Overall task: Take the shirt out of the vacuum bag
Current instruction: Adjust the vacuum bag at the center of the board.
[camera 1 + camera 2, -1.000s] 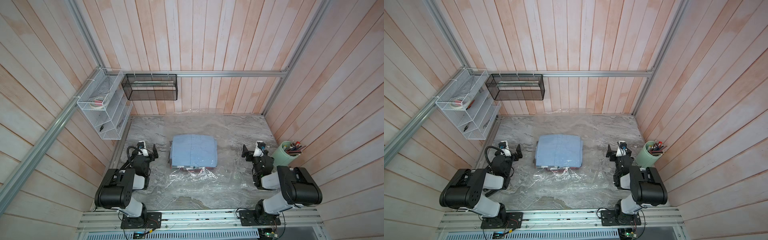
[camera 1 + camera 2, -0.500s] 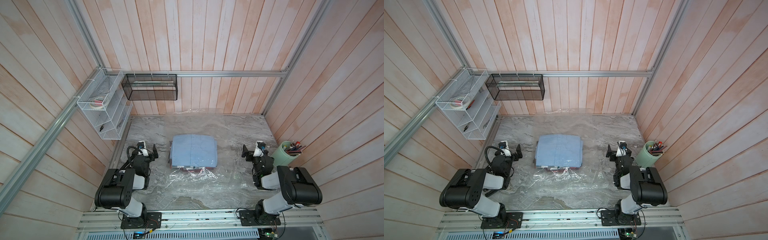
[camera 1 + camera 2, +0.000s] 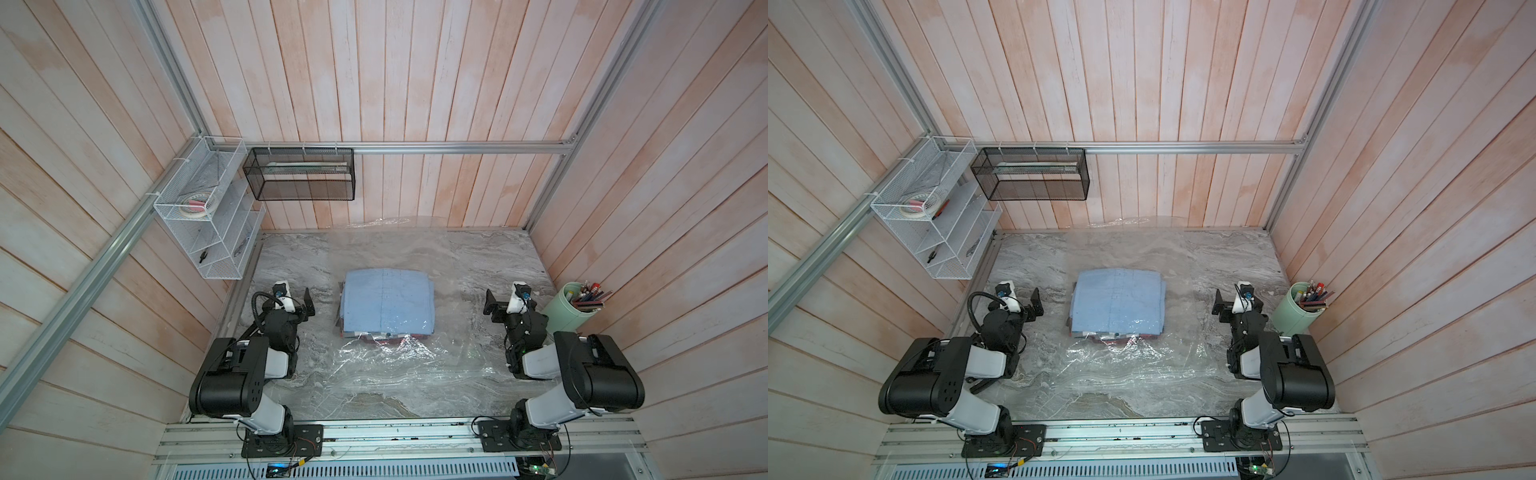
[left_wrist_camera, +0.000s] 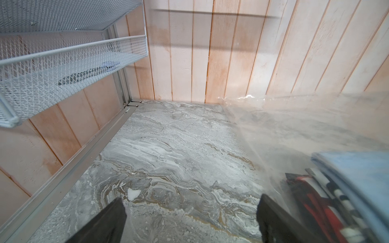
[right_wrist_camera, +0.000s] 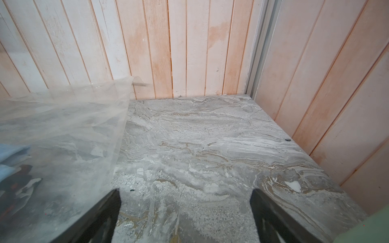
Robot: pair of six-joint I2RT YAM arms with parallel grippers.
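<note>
The vacuum bag (image 3: 395, 365) (image 3: 1121, 365) is a wide clear crinkly sheet lying flat over the middle of the marble table. Inside it lies the folded light blue shirt (image 3: 388, 301) (image 3: 1119, 299), with something red and dark under its near edge. My left gripper (image 3: 296, 301) (image 4: 190, 197) rests open just left of the bag, with nothing between its fingers. My right gripper (image 3: 505, 305) (image 5: 185, 190) stands open to the right, at the bag's edge. The wrist views show the bag (image 4: 294, 130) (image 5: 63, 126) and shirt (image 4: 357, 168) (image 5: 10, 151) beside the fingers.
A white wire shelf (image 3: 208, 216) hangs on the left wall above my left gripper. A black mesh basket (image 3: 301, 174) hangs on the back wall. A green cup of pens (image 3: 569, 307) stands just right of my right gripper. Wooden walls enclose the marble table (image 3: 478, 257).
</note>
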